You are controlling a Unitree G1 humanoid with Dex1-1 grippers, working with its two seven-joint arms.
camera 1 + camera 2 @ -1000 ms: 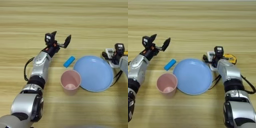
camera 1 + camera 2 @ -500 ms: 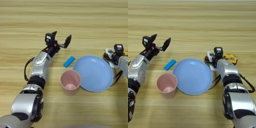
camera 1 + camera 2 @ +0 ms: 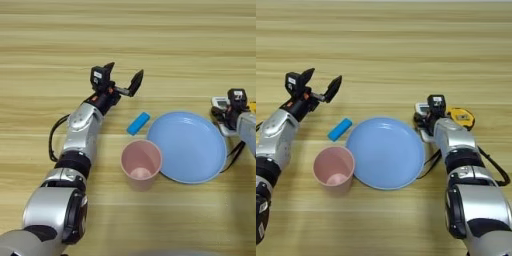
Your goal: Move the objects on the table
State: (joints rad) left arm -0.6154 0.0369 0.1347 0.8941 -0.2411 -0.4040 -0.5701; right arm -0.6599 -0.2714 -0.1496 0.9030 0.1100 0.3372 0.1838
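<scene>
- Light wooden table (image 3: 150,45) with plank lines running across fills your whole view; everything sits on its near half.
- Your left gripper (image 3: 123,82) hovers above the wood, left of centre, its two black fingers spread wide apart with nothing between them.
- Just in front of and slightly to the right of that gripper, you have the blue block (image 3: 138,123) lying flat on the table, tilted on a diagonal, not touched by either finger.
- The block's right end lies just beside the left rim of the plate (image 3: 200,172), with a thin strip of wood showing between them.
- You see the pink cup (image 3: 141,161) standing upright and open-topped nearer to you than the block, its right side against or just over the plate's near-left rim; the two may be touching, but you cannot tell for sure.
- Your right gripper (image 3: 432,111) is down at the far right edge of the plate, low over the table. Its fingers are half closed and coming together.
- The white remote (image 3: 421,108) lies directly under that gripper; both its ends peek out past the black fingers, and you cannot tell whether it is being gripped.
- Just to the right of your right gripper there is a small yellow and black thing (image 3: 461,116) resting on the wood, close to the forearm.
</scene>
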